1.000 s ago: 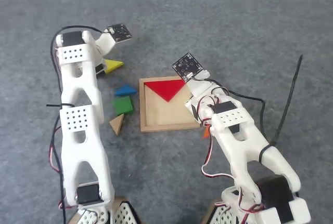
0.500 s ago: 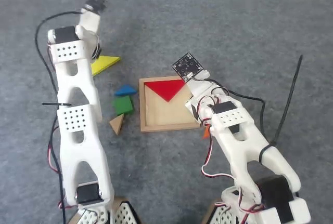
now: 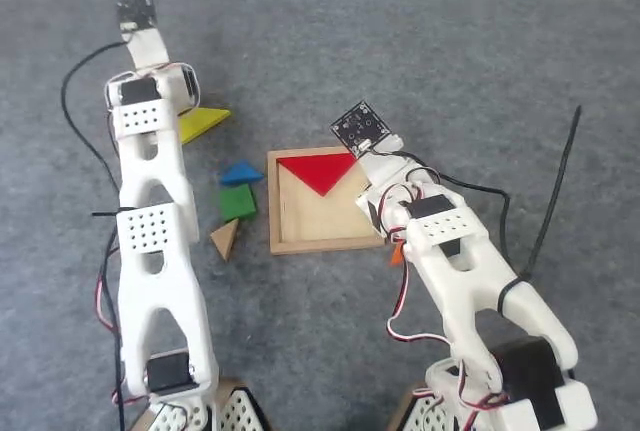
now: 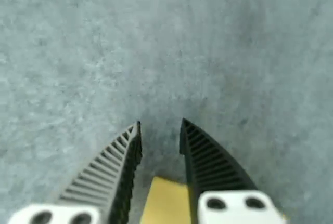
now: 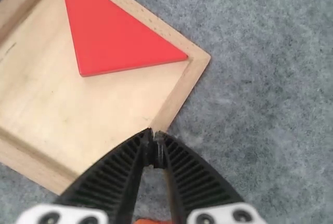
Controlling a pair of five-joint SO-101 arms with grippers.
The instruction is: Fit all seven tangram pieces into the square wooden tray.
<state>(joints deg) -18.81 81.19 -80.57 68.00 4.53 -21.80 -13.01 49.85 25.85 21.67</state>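
- The left hand [image 4: 159,128] is released: its two ribbed fingers [image 4: 122,156] stand parted over bare grey counter [image 4: 208,37] and grasp nothing.
- The yellow triangle [image 4: 164,200] lies flat on the counter under that hand, visible between the finger bases and behind the tips.
- The right hand [image 5: 154,142] is clenched, tips pressed together and empty, right at the rim of the square wooden tray [image 5: 195,68].
- The red triangle [image 5: 112,37] lies flat inside the tray ahead of the right hand, its long side against a rim.
- An orange piece [image 3: 397,254] lies on the counter behind the right hand, outside the tray.
- The blue piece [image 3: 240,173], green square [image 3: 237,202] and tan triangle [image 3: 226,238] lie outside the tray, between it and the left arm, apart from both hands.
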